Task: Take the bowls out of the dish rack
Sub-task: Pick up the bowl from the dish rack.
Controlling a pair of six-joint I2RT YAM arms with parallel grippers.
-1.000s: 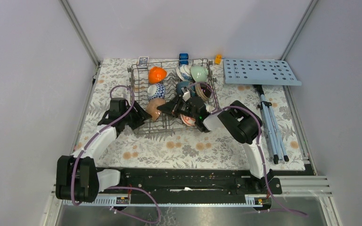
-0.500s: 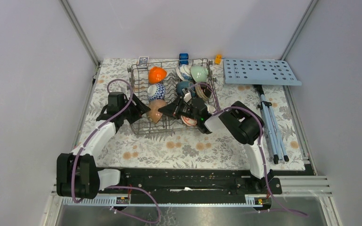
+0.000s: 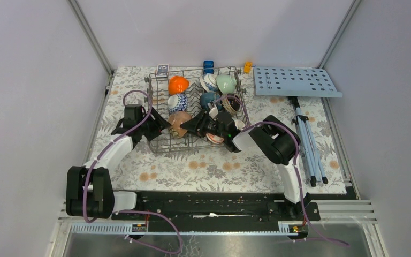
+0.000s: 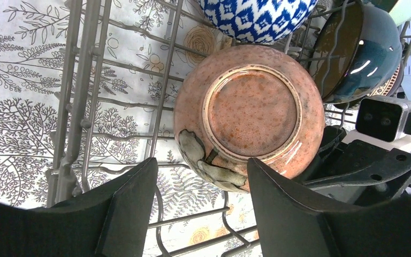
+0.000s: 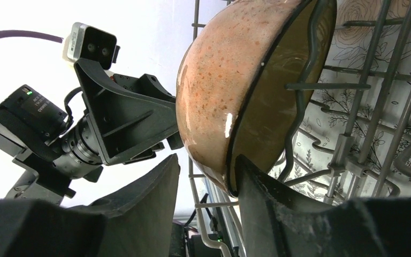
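The grey wire dish rack (image 3: 160, 143) holds several bowls: orange (image 3: 178, 84), blue-and-white (image 3: 177, 103), pale green (image 3: 226, 83), dark blue (image 3: 208, 99) and others. A speckled pink-brown bowl (image 3: 179, 124) stands on edge at the rack's front left. My left gripper (image 3: 159, 127) is open just inside the rack wall, facing that bowl's base (image 4: 251, 110); its fingers (image 4: 131, 209) straddle the lower edge without clamping. My right gripper (image 5: 206, 182) is open around the bowl's rim (image 5: 230, 160): one finger lies inside the bowl, the other stands clear of its outer wall.
To the right of the rack a flat light-blue board with holes (image 3: 297, 82) lies on the floral mat, with a folded blue tripod (image 3: 306, 142) below it. Small items (image 3: 208, 66) sit behind the rack. A red-and-white bowl (image 3: 214, 137) lies under my right wrist.
My right gripper has opened off the speckled bowl's rim. My left gripper is still at the rack's left wall, close behind the bowl.
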